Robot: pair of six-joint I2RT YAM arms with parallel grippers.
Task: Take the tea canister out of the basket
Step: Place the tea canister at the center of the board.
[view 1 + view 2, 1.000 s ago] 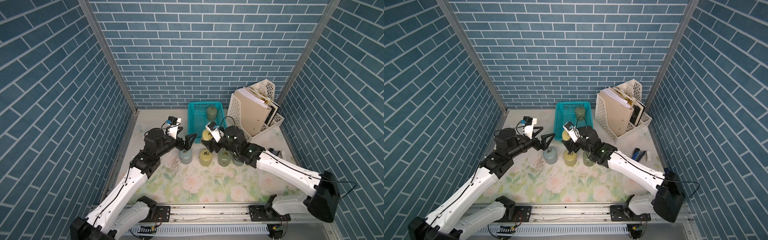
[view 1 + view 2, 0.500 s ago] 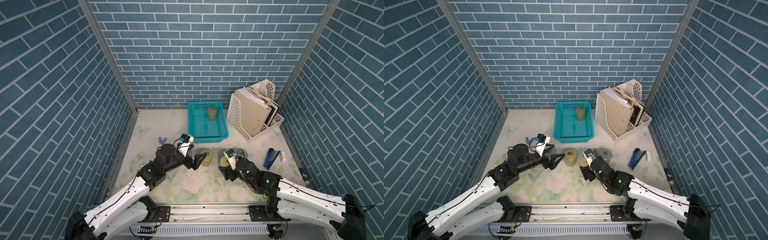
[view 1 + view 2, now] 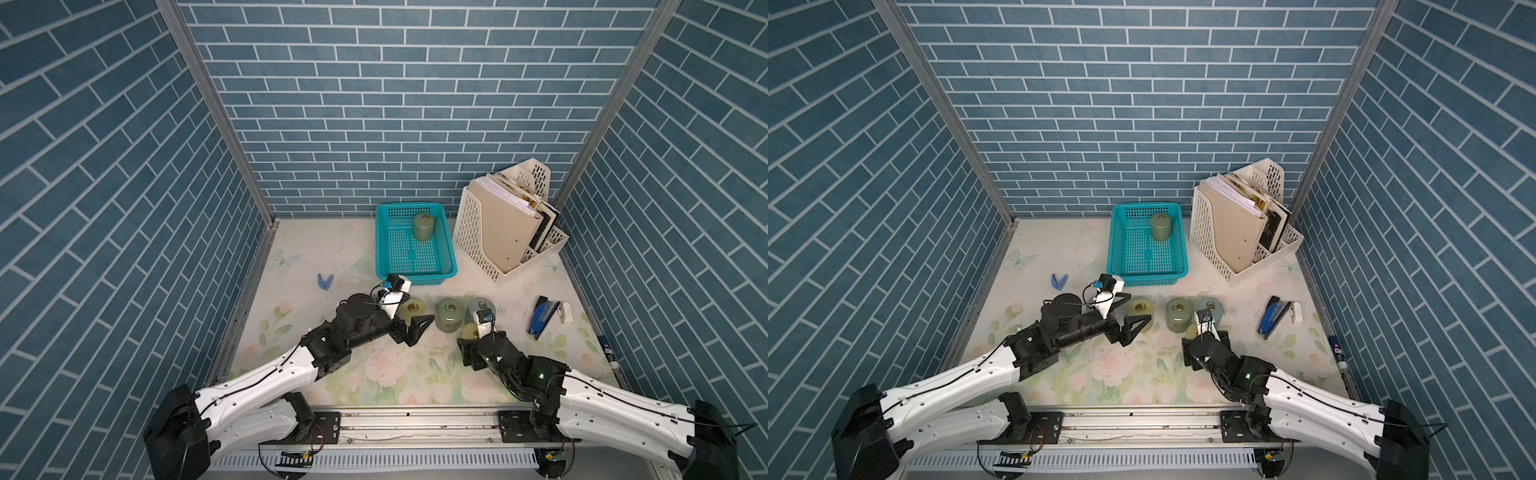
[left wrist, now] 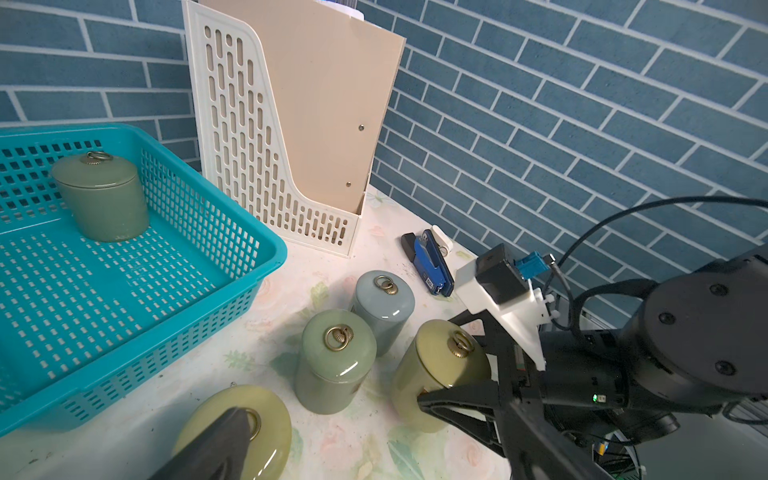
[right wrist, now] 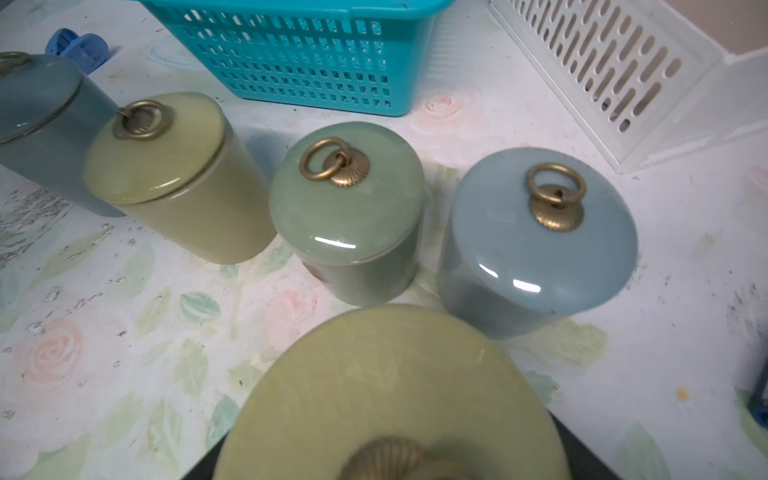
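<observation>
The teal basket (image 3: pixel 451 266) stands at the back and holds one green tea canister (image 3: pixel 423 226) upright in its far right corner, also in the left wrist view (image 4: pixel 104 199). My right gripper (image 3: pixel 478 338) is shut on a yellow-green tea canister (image 4: pixel 436 365), tilted, in front of the basket. Its lid (image 5: pixel 386 382) fills the near part of the right wrist view. My left gripper (image 3: pixel 1136 307) hangs open and empty over another yellow-green canister (image 3: pixel 411 309) on the table. One of its fingers (image 4: pixel 224 440) overlaps that lid.
A green canister (image 3: pixel 449 314) and a blue-grey canister (image 3: pixel 480 305) stand beside the held one. A darker blue-grey canister (image 5: pixel 41 124) stands further left. The cream file holder (image 3: pixel 478 232) is right of the basket. A blue stapler (image 3: pixel 542 316) and a blue clip (image 3: pixel 325 282) lie on the table.
Both arms have drawn back from the basket's front edge toward the table's front. The right gripper carried the yellow-green canister along. Over the last half second both shifted slightly right.
</observation>
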